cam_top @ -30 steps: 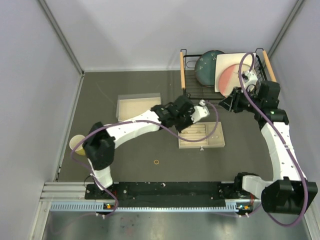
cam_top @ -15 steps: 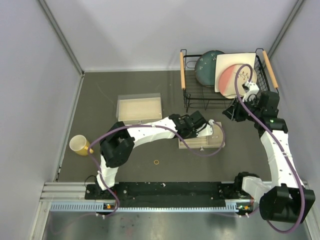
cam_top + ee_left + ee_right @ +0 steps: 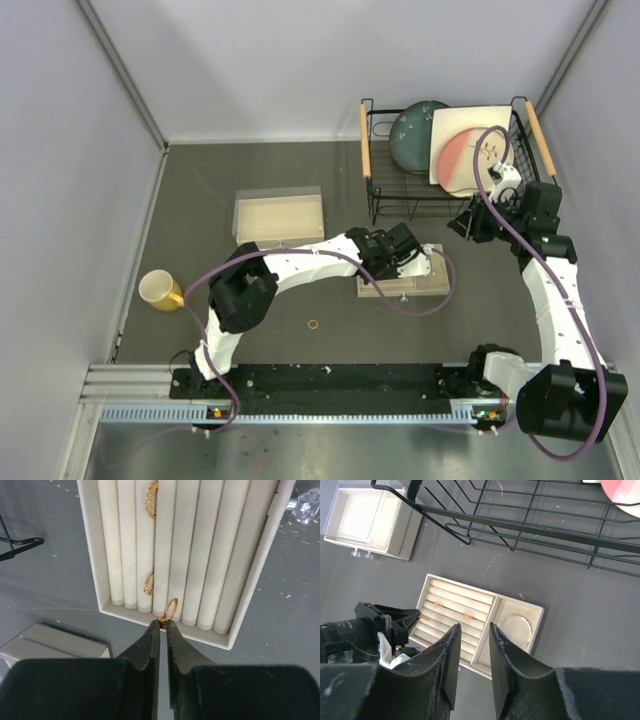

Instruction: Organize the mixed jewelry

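The left gripper (image 3: 163, 622) is almost closed and pinches a small gold ring (image 3: 170, 609) upright by its edge, just over the near end of the beige ring tray (image 3: 90, 545). I think this lets it slide between the rolls beside the seated rings (image 3: 149, 583). The right gripper (image 3: 472, 630) hangs partly open and empty, while a loose ring (image 3: 314, 324) waits on the table (image 3: 200, 200).

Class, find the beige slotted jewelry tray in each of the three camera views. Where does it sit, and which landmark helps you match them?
Top external: jewelry tray at centre, partly under the left arm.
Left wrist: upper middle, just beyond the left fingers.
Right wrist: centre, lying diagonally.
Landmark: black wire rack, just behind the tray in the top and right wrist views.
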Motion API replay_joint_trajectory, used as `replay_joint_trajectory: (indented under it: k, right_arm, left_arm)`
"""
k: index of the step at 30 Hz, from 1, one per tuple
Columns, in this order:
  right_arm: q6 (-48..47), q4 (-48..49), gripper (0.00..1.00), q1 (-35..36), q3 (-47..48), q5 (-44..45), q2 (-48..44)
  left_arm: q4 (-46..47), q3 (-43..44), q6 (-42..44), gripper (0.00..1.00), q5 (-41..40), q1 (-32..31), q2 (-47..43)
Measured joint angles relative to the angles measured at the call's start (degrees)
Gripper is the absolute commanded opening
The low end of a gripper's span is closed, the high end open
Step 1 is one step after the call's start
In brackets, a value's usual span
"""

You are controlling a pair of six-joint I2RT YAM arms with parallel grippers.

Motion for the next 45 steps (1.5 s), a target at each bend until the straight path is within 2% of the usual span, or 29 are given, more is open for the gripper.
replay_joint_trajectory:
  k: [12,45]
  right_arm:
    - [0.0,0.0,0.29,-0.4,0.0,-0.6,0.0]
    - [0.0,0.0,0.29,-0.9,-0.9,-1.4,0.3]
  left_arm:
    - [-1.0,0.2,0.2,0.00,1.7,-0.2,2.5]
    - [-1.0,0.7,0.5,0.00,0.1,-0.2,3.0]
